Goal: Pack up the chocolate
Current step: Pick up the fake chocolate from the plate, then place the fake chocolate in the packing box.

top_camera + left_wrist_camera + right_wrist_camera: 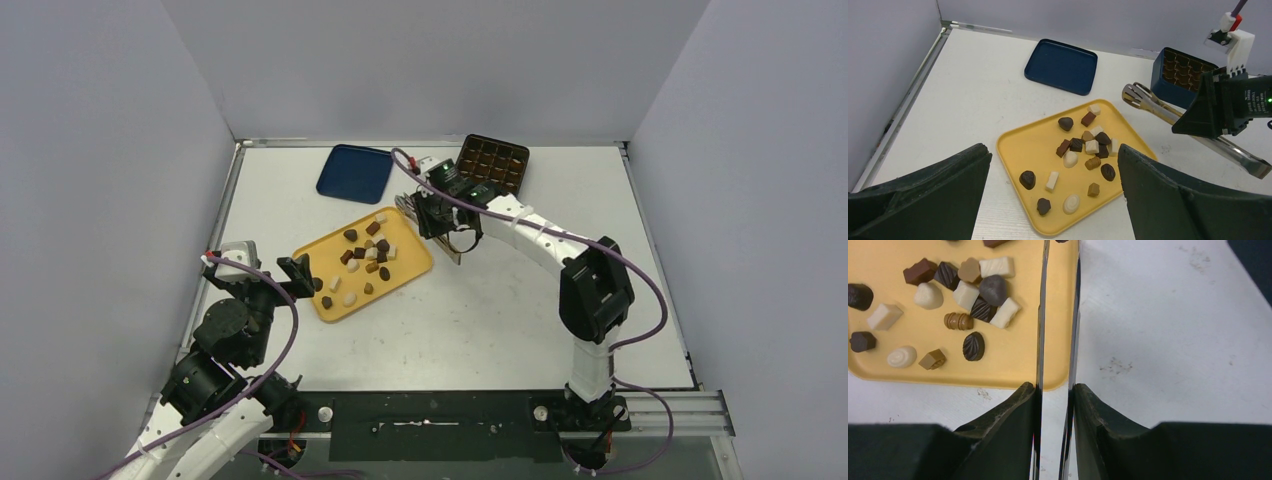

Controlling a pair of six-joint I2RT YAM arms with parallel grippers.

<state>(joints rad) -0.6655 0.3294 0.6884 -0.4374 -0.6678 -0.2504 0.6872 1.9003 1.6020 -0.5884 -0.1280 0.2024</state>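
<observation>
A: Which step is it now?
B: The carrying, I think. The right tool [1054,390] is closed narrow on the metal tongs [1153,105] and presses both blades. The tips are near the far corner of the yellow tray [1018,145]. They seem to hold a dark piece, tho I'm not 100% sure.
A: And the chocolate [1091,146]?
B: All but one piece on the tray, approx. mid worktop [520,300]. The blue gridded box [493,163] stands far, its lid [1062,66] to the left of it.
A: And the left tool [303,273]?
B: Wide, holds nothing, beside the tray's near-left corner.
A: Next move?
B: Imo the tongs must carry the piece to a free cell, then open a bit.
A: Any text?
B: Small white print on the right tool, too small to read. No brand visible.
</observation>
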